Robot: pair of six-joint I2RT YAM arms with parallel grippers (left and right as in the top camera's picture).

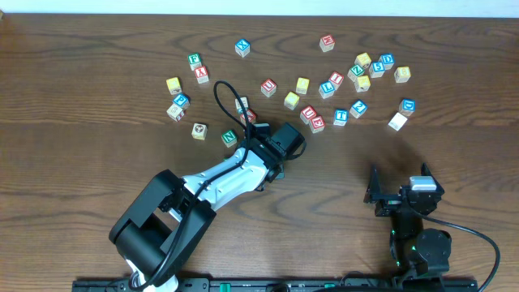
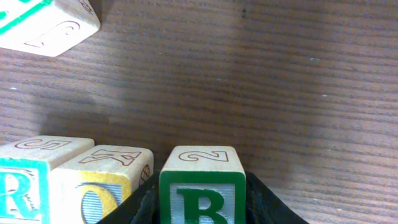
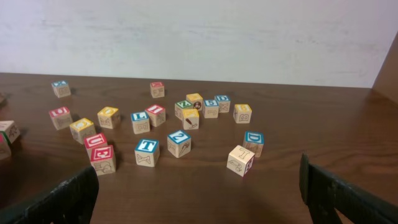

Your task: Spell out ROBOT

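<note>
- Left gripper [image 2: 202, 190] has its black fingers close along both sides of the green B cube [image 2: 200, 163]; whether they press it cannot be told.
- That cube stands on the table [image 2: 280, 93], just right of the yellow O cube [image 2: 93, 193], with a thin gap between them; the blue R cube [image 2: 22, 190] sits against the O's other side.
- Bare wood lies beyond the row, apart from a green-edged cube [image 2: 46, 25] at the upper left corner.
- Right gripper [image 3: 199, 196] is spread wide over bare wood, well short of the blue T cube [image 3: 147, 148].
</note>
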